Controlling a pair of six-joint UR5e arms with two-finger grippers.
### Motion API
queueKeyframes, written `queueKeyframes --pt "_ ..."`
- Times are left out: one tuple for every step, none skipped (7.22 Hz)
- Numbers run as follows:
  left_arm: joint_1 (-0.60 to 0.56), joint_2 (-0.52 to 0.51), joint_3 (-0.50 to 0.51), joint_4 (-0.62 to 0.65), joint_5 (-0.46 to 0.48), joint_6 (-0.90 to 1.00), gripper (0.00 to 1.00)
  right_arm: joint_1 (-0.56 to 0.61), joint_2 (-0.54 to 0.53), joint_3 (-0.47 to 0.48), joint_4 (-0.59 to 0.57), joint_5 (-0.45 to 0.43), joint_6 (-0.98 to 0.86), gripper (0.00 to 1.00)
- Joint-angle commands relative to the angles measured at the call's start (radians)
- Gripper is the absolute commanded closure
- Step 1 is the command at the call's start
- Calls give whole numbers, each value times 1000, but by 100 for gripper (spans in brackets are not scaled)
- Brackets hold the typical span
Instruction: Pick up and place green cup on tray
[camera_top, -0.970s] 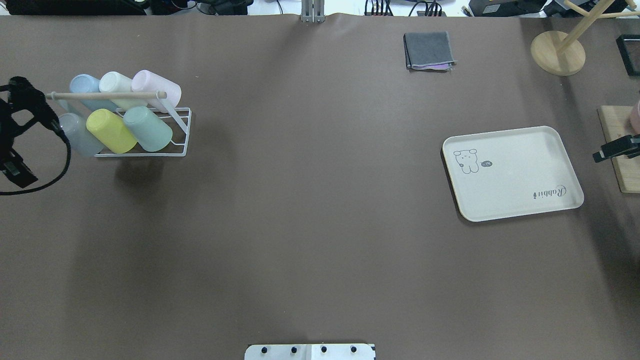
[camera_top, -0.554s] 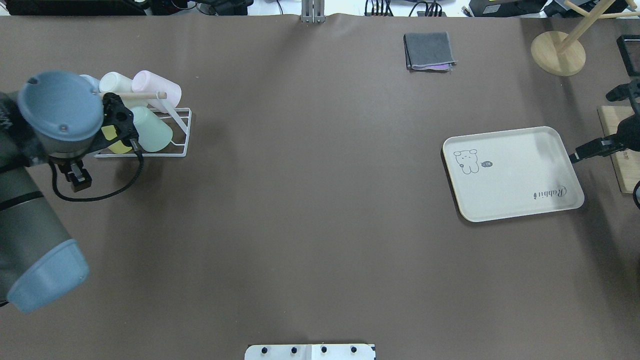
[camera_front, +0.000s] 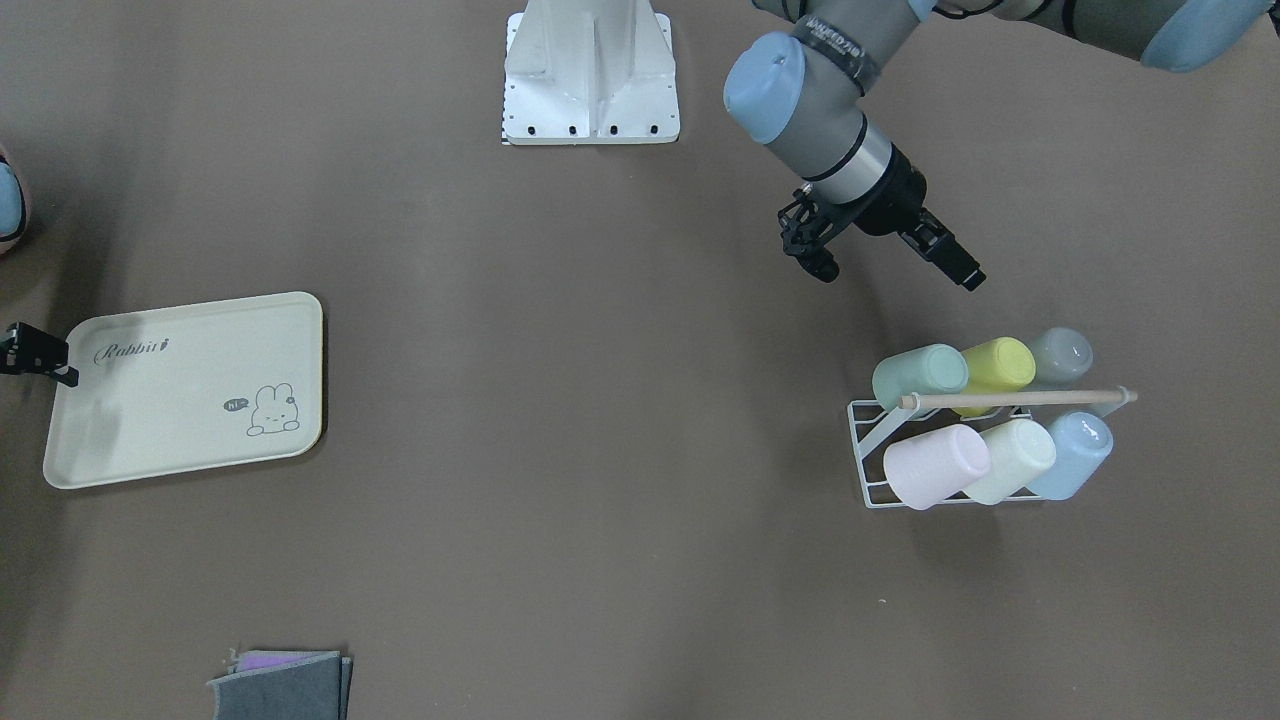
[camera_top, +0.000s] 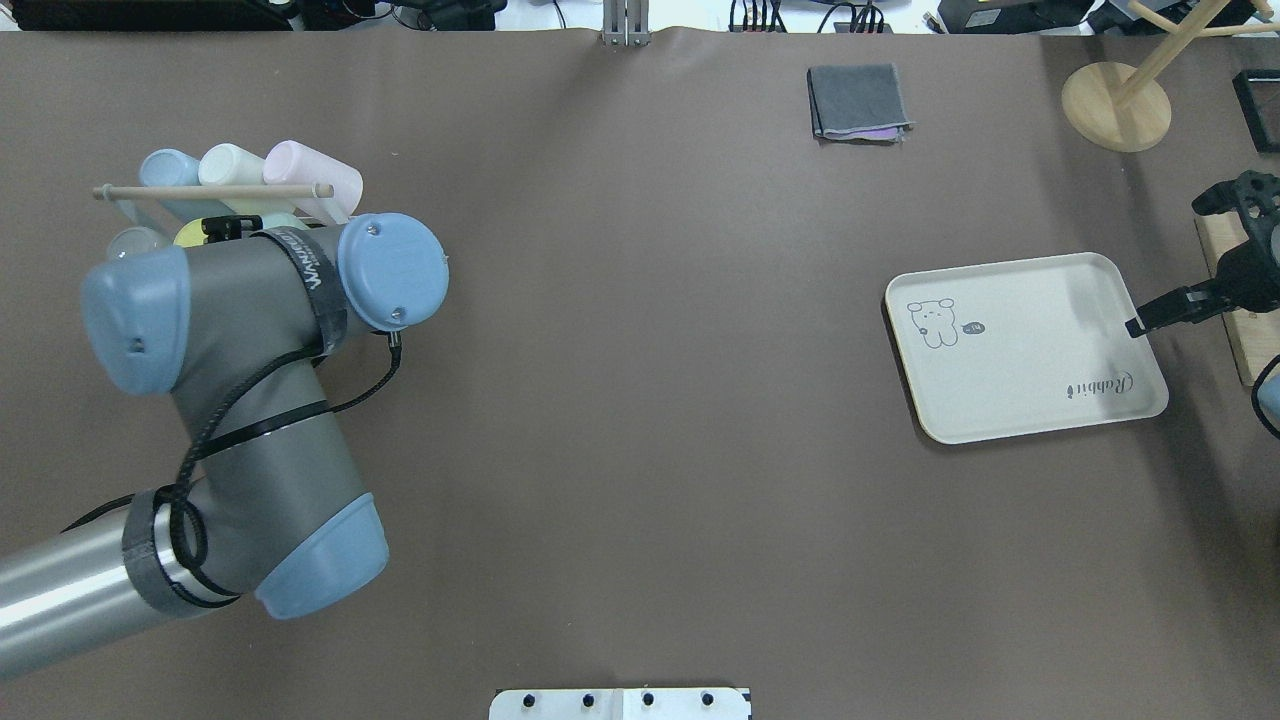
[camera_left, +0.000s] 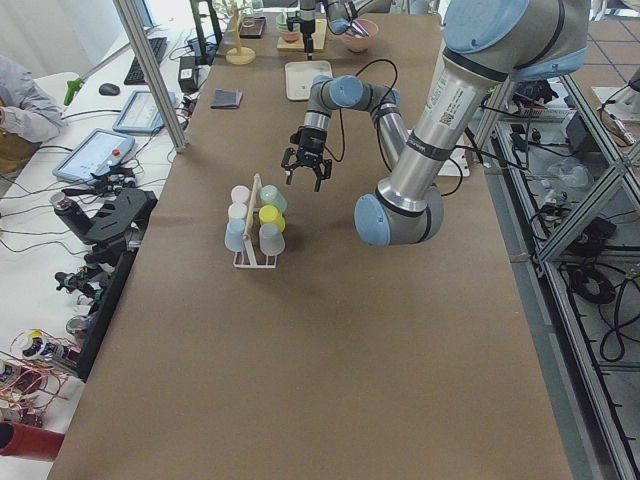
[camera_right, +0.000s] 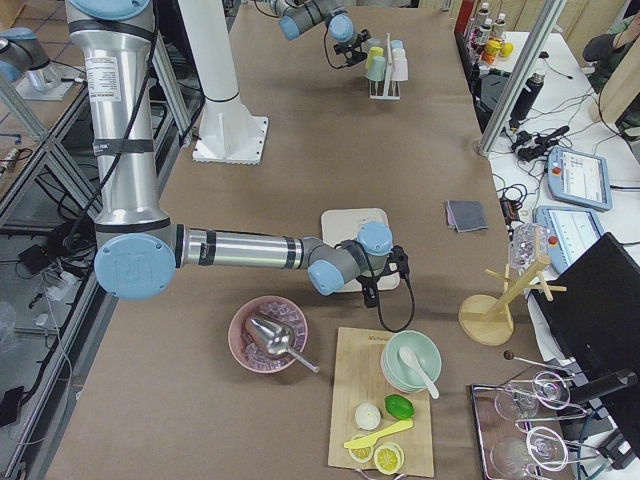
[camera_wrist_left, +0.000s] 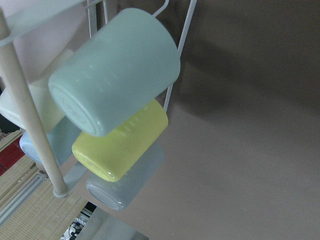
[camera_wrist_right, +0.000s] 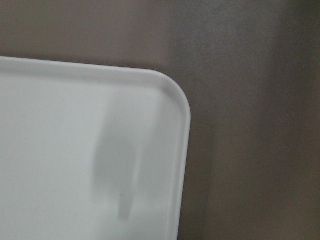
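Note:
The green cup (camera_front: 920, 372) lies on its side in the front row of a white wire rack (camera_front: 865, 460), next to a yellow cup (camera_front: 1000, 362). The whole cup shows in the upper left of the left wrist view (camera_wrist_left: 115, 70). In the overhead view my left arm hides it. My left gripper (camera_front: 965, 275) hovers above and just robot-side of the rack, apart from the cups. Its jaws look spread in the exterior left view (camera_left: 305, 178). The cream tray (camera_top: 1030, 345) lies bare at the right. My right gripper (camera_top: 1135, 327) hangs at the tray's right edge, and its jaws are wide open.
The rack also holds pink (camera_front: 935, 465), cream (camera_front: 1015, 460) and two blue-grey cups under a wooden bar (camera_front: 1010, 400). A folded grey cloth (camera_top: 858, 100) and a wooden stand (camera_top: 1115, 105) sit at the far side. A cutting board (camera_top: 1225, 240) lies right of the tray.
My left arm has swung in from the left edge over the rack and now covers the green cup in the overhead view. My right gripper has moved left to the tray's right edge.

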Motion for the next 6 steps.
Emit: queueKeyframes --pt "4 -72 118 31 124 164 2 -15 11 -11 -2 -3 -1 2" --pt "4 -78 181 29 192 163 2 -20 18 -25 -2 -3 -1 5" --pt "34 -89 200 35 307 169 2 -23 24 -39 -3 -2 1 12" --pt "57 -94 203 43 340 170 2 -26 26 -44 -3 -2 1 24" --pt "68 -95 203 51 342 169 2 -27 26 -42 -3 3 4 36" --pt "93 -95 223 48 384 169 2 -26 31 -44 -5 4 18 44"
